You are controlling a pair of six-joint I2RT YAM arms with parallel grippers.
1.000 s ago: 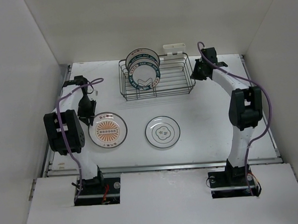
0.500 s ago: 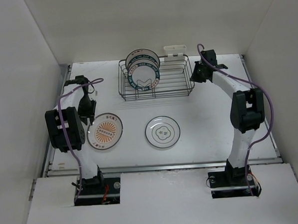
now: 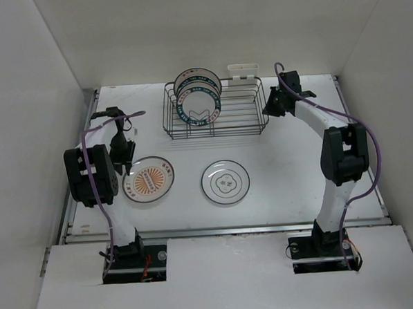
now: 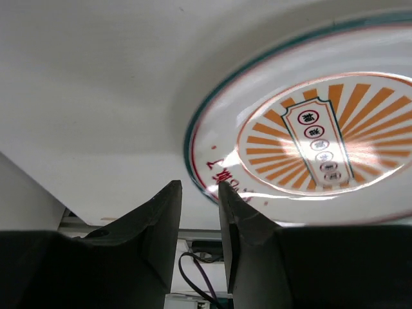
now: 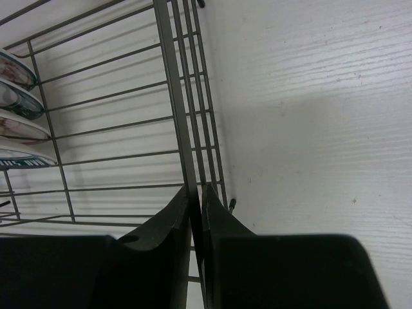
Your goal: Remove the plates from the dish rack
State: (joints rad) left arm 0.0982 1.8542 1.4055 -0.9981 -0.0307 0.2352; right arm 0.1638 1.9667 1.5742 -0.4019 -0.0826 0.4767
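Right wrist: right tool (image 5: pixel 196 199) pinches thin dark wire of dish rack (image 5: pixel 172 84).

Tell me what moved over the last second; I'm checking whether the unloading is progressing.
The left gripper shifted slightly at the sunburst plate's left rim. The plate looked flat before and now looks a little tipped; a grip is unclear. The right gripper, shut on the dish rack's right end, swung it slightly left. The flower plate and the racked plates stayed put.
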